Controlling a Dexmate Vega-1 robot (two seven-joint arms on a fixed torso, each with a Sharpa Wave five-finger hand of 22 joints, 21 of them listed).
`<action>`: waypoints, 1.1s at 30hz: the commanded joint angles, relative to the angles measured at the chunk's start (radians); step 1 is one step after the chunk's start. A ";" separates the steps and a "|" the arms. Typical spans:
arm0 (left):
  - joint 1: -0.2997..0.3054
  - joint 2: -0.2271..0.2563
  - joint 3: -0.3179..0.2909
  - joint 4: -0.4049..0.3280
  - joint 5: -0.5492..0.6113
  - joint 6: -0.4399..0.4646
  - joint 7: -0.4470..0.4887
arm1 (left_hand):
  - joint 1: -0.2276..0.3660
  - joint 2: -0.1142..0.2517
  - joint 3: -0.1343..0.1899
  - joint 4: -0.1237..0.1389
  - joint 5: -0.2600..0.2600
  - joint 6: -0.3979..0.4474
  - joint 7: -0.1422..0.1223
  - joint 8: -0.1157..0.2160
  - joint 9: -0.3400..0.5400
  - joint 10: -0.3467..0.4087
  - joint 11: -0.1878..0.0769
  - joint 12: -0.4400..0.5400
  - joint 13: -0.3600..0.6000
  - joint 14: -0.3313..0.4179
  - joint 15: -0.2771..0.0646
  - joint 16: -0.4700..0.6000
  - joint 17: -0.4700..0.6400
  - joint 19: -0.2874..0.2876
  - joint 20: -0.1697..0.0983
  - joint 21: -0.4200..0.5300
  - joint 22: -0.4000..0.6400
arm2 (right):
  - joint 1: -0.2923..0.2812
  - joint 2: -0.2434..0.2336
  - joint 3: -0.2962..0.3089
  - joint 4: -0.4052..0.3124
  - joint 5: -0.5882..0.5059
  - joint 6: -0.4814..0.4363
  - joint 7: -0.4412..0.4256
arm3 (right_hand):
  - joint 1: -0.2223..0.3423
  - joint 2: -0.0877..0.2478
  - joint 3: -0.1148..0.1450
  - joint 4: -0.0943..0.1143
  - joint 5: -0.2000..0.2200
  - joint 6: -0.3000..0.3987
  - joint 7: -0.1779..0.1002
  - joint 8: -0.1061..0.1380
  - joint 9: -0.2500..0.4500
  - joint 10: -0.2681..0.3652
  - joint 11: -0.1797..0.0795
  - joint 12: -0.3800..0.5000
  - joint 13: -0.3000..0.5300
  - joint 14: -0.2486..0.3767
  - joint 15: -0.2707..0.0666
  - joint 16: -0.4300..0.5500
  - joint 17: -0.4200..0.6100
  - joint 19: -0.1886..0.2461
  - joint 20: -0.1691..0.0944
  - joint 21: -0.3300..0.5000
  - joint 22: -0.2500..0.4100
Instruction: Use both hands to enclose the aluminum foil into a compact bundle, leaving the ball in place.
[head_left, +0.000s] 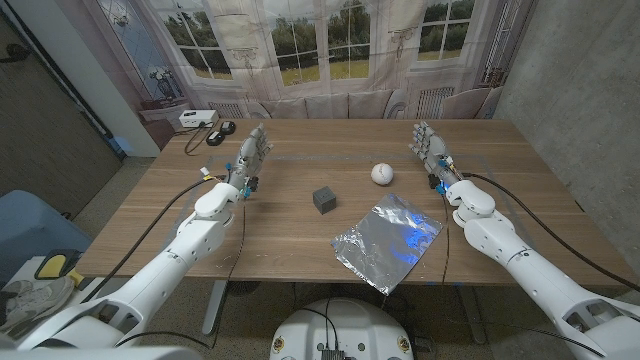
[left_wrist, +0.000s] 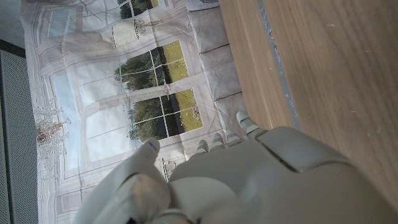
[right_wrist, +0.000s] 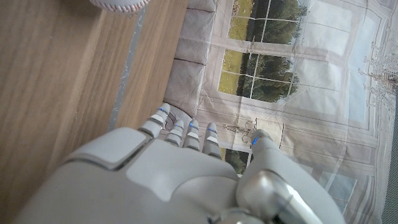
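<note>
foil: one sheet of aluminum foil (head_left: 388, 240) is lying flat near the table's (head_left: 300, 160) front edge, right of centre, one corner pointing at that edge. Lightly creased, not bundled yet.
foil handling: my read is it's going to be very light and thin, with no spring-back. It'll be creasing wherever you press, sliding on the wood if pushed from one side only, and tearing if snagged. You're better off coming in at two opposite edges at once, scooping inward and squeezing from both sides.
ball: one white baseball (head_left: 381, 174) is sitting just behind the foil's far edge, apart from it. Task wants it staying put, so you're needing to watch the foil's far corner sweeping toward it.
cube: one small dark grey cube (head_left: 324, 199) is sitting at mid-table, left of the foil, not touching it.
left hand (head_left: 251, 156): holding nothing, fingers extended and apart, hovering or standing toward the back left of the table, well apart from the foil.
right hand (head_left: 432, 152): holding nothing, fingers extended and apart, toward the back right, near the baseball but not touching.
other: one white device (head_left: 195, 118) with cables is sitting at the back left corner.
progress: you're not touching the foil yet; both hands need bringing forward.
</note>
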 joint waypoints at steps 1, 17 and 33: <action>0.015 0.009 0.017 -0.046 0.081 -0.026 0.072 | 0.014 -0.011 0.002 -0.008 0.004 -0.056 -0.009 0.012 0.005 -0.015 0.000 0.011 0.001 -0.019 0.001 0.011 0.003 0.000 0.016 0.002 0.001 | 0.057 0.033 -0.025 0.078 -0.005 0.016 0.054 | 0.006 -0.001 0.006 -0.001 0.007 0.005 -0.004 0.007 0.003 0.006 -0.007 0.004 0.002 -0.006 -0.003 0.005 0.003 -0.001 0.009 0.005 0.002; 0.006 0.073 0.078 -0.211 0.271 0.125 0.226 | 0.051 -0.103 -0.037 -0.073 -0.012 0.058 -0.088 0.026 0.008 0.139 0.043 0.048 0.007 0.133 0.075 0.029 0.007 0.084 0.131 -0.014 0.005 | 0.140 0.077 -0.035 0.244 0.014 0.095 0.191 | 0.006 -0.001 0.006 -0.004 0.007 0.005 -0.004 0.007 0.003 0.008 0.003 0.004 0.002 -0.005 0.003 0.005 0.003 -0.002 0.012 0.004 0.002; -0.054 0.145 0.178 -0.397 0.464 0.353 0.218 | 0.124 -0.163 -0.045 -0.146 -0.023 0.053 -0.068 0.022 0.012 0.169 0.024 0.048 0.013 0.184 0.067 0.033 0.010 0.093 0.142 -0.034 0.006 | 0.082 0.027 -0.001 0.178 0.017 0.139 0.186 | 0.008 -0.001 0.006 -0.007 0.007 0.010 -0.003 0.009 0.003 0.018 0.011 0.008 0.002 0.002 0.006 0.007 0.002 0.000 0.012 0.005 0.002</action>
